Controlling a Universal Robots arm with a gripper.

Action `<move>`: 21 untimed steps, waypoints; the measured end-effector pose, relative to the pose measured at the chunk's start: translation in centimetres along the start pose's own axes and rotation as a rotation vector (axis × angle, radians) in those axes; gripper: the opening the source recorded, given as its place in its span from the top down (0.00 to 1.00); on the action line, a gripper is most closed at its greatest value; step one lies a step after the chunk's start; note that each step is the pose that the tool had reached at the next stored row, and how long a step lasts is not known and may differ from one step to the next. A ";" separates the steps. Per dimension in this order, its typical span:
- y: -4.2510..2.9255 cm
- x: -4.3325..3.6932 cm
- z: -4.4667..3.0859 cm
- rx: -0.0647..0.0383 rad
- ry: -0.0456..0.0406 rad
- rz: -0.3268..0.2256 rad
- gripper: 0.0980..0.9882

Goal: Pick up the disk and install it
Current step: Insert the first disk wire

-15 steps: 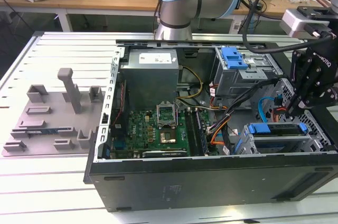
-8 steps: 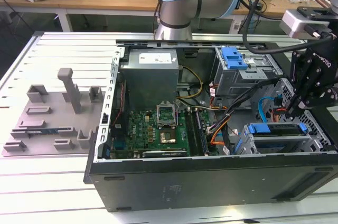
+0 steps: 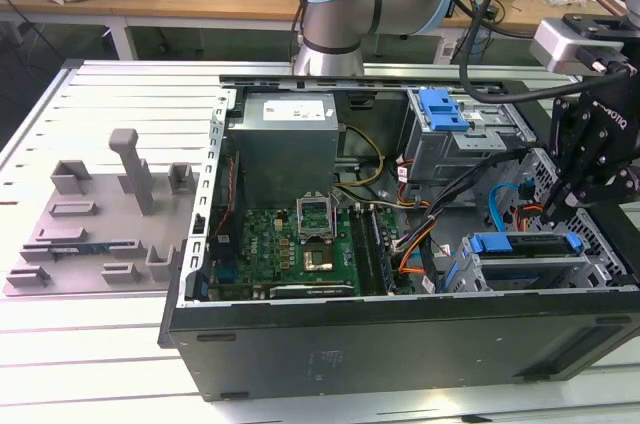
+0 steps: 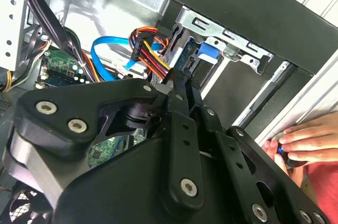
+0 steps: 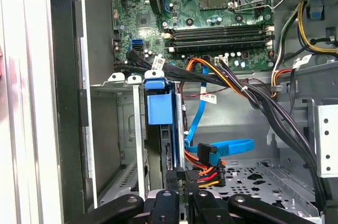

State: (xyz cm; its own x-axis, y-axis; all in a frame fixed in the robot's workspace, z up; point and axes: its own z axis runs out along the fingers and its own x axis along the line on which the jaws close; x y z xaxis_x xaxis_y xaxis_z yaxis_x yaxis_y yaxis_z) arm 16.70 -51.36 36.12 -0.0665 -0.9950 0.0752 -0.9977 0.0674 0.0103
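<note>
Judging by how things lie, the pick-up is done and the install is well along: the disk [image 3: 525, 252] sits inside the lower drive cage [image 3: 452, 279] at the front corner of the open computer case [image 3: 400, 344], on the exterior view's right, not out on the tabletop [image 3: 80, 344]. The claw [image 3: 553, 206] reaches down into that corner. In the first wrist view the claw [image 5: 176, 175] has its fingertips drawn close together at the near end of the disk [image 5: 158, 109], and they appear pinched on its thin edge with almost no gap. In the second wrist view the claw [image 4: 178, 78] looks equally narrow. Whether the disk is pushed fully home I cannot tell. The blue data cable [image 5: 222, 146] and the bundle of orange, red and yellow power leads [image 5: 203, 168] lie loose just beside it, and no plug can be seen seated in it, so cabling looks undone. The disk appears as a dark grey slab standing on edge between blue plastic rails, with a blue pull tab at its far end; its label cannot be made out. A person's hand [image 4: 305, 142] rests outside the case wall, apart from the claw.
</note>
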 end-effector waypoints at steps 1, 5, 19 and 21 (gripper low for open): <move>0.00 0.00 0.00 0.000 0.0000 0.000 0.92; -0.12 -0.01 0.00 0.000 -0.0001 -0.007 0.92; 0.02 -0.34 0.01 0.006 0.0006 -0.060 0.92; 0.01 -0.23 0.03 0.006 0.0006 -0.060 0.92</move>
State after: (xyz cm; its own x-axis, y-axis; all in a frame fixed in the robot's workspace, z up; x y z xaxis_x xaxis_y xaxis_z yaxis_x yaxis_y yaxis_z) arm 16.70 -51.14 36.07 -0.0062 -0.9972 0.0752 -0.9999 0.0069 0.0089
